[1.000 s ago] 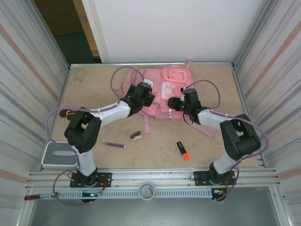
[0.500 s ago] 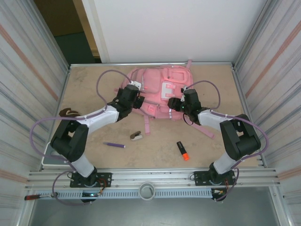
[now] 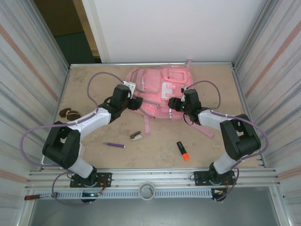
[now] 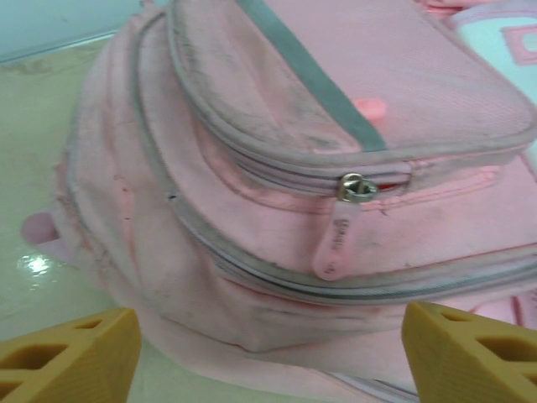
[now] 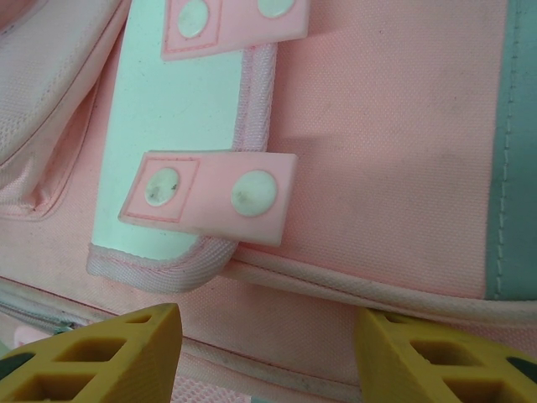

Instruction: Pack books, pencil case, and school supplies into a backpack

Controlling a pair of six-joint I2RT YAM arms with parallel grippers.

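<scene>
one smudged pink backpack (image 3: 151, 84)

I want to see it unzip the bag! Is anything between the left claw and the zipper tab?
Nothing visible does. The left gripper, open, faces the side of the backpack, and the zip pull hangs straight ahead of it, with just pink fabric in between.

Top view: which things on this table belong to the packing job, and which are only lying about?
For the job:
- pink backpack
- purple pen
- orange-and-black highlighter
- small white-and-brown stapler

Lying about:
- brown-and-white lump near the left wall
</scene>
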